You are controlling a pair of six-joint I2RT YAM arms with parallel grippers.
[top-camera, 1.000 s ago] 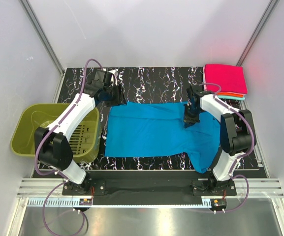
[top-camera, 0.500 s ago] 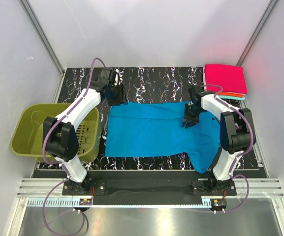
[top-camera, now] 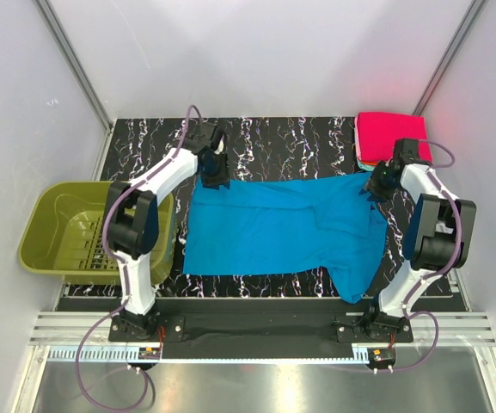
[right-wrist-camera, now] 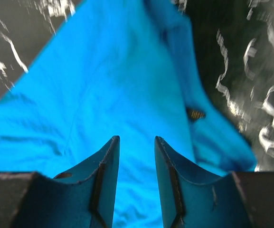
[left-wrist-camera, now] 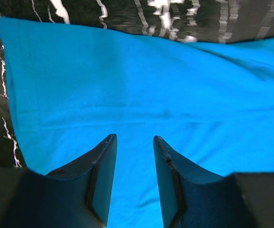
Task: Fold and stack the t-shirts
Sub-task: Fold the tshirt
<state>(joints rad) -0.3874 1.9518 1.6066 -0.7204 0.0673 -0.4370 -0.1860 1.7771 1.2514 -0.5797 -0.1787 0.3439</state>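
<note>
Looking from the near edge outward, I first meet one sleeve (top-camera: 355, 280) of the blue t-shirt (top-camera: 273, 228), which reaches toward me, well nearer than the right jaws. The rest of the shirt lies on the black marbled surface (top-camera: 265, 138) with its far side folded over onto itself. Its long axis runs left to right, from one pair of jaws to the other, and its straight left edge (top-camera: 187, 232) sits nearer to me than the left jaws.

An olive-green basket (top-camera: 45, 215) stands off the surface, well to the left of the left jaws and nearer to me.

The left jaws sit over the shirt's far-left corner. From the left wrist I see them partly apart with nothing between them, only blue cloth below, and the shirt's far edge and bare surface just ahead of the fingers (left-wrist-camera: 103, 161).

The right jaws sit over the far-right corner and are also partly apart and gripping nothing. Below them the cloth narrows away to a point. A small label (right-wrist-camera: 194, 113) lies on it just ahead and to the right of the fingers (right-wrist-camera: 167, 161), so the neck end points that way.

Farthest out, just beyond the right jaws, a folded magenta-pink t-shirt (top-camera: 383, 136) lies at the far-right corner. Orange and pale teal folded cloths show beneath it.
</note>
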